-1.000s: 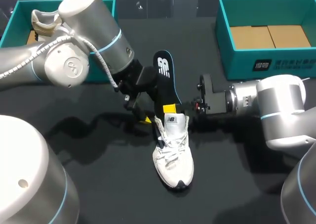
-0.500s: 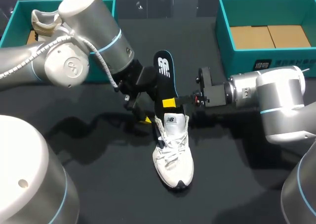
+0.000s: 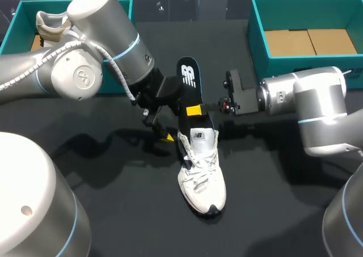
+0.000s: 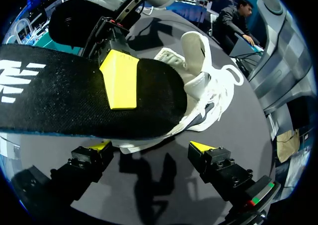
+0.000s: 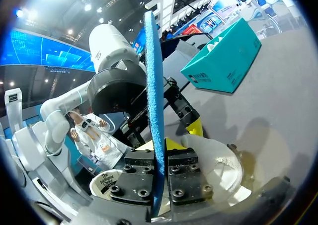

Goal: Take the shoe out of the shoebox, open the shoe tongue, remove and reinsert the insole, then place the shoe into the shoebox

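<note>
A white sneaker (image 3: pixel 201 167) lies on the dark table, toe toward the front edge. Its black insole (image 3: pixel 188 89) with a blue rim stands up out of the heel opening, leaning toward the back. My right gripper (image 3: pixel 195 110) is shut on the insole's lower part; in the right wrist view the blue insole edge (image 5: pixel 154 101) runs straight between its fingers (image 5: pixel 186 169). My left gripper (image 3: pixel 161 129) hangs open just left of the shoe's heel. In the left wrist view the insole (image 4: pixel 74 98) crosses ahead of that gripper (image 4: pixel 150 146), the sneaker (image 4: pixel 211 88) beyond it.
A teal shoebox (image 3: pixel 306 71) with a cardboard floor stands at the back right. A second teal box (image 3: pixel 16 20) at the back left holds another shoe (image 3: pixel 51 25), partly hidden by my left arm. Bare dark table lies in front of the sneaker.
The right gripper's fingers have closed on the insole and moved up and back along it. The sneaker has shifted slightly to the right. The left arm has stayed put.
</note>
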Tool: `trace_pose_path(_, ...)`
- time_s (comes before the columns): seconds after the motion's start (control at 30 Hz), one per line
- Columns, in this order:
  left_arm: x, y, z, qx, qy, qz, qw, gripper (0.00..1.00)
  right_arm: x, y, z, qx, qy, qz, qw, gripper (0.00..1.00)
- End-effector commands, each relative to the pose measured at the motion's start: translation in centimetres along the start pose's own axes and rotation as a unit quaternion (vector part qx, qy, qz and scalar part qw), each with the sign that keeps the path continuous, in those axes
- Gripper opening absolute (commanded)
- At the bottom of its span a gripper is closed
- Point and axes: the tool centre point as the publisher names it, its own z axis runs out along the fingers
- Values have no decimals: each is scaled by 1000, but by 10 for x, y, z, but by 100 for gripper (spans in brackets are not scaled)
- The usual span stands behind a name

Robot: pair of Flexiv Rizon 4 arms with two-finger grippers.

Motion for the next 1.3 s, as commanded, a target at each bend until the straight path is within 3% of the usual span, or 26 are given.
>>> trace_pose_path(0.03, 0, 0, 0, -1, 0, 0, 1000, 100, -8, -12, -1, -10, 14, 6, 1000, 0)
trace_pose_path(0.4, 0, 0, 0, -1, 0, 0, 1000, 100, -5, -44, -1, -40, 35, 36, 998, 0)
trace_pose_path(0.63, 0, 0, 0, -1, 0, 0, 1000, 100, 2, -57, 4, -27, 25, 55, 998, 0)
trace_pose_path(0.73, 0, 0, 0, -1, 0, 0, 1000, 100, 6, -54, 4, -28, 20, 48, 998, 0)
trace_pose_path(0.77, 0, 0, 0, -1, 0, 0, 1000, 100, 7, -52, 4, -27, 20, 43, 999, 5)
trace_pose_path(0.83, 0, 0, 0, -1, 0, 0, 1000, 100, 9, -45, 5, -23, 18, 32, 999, 27)
trace_pose_path(0.9, 0, 0, 0, -1, 0, 0, 1000, 100, 10, -40, 6, -16, 18, 25, 999, 31)
trace_pose_path(1.3, 0, 0, 0, -1, 0, 0, 1000, 100, 11, -10, 5, 13, 16, -8, 1000, 22)
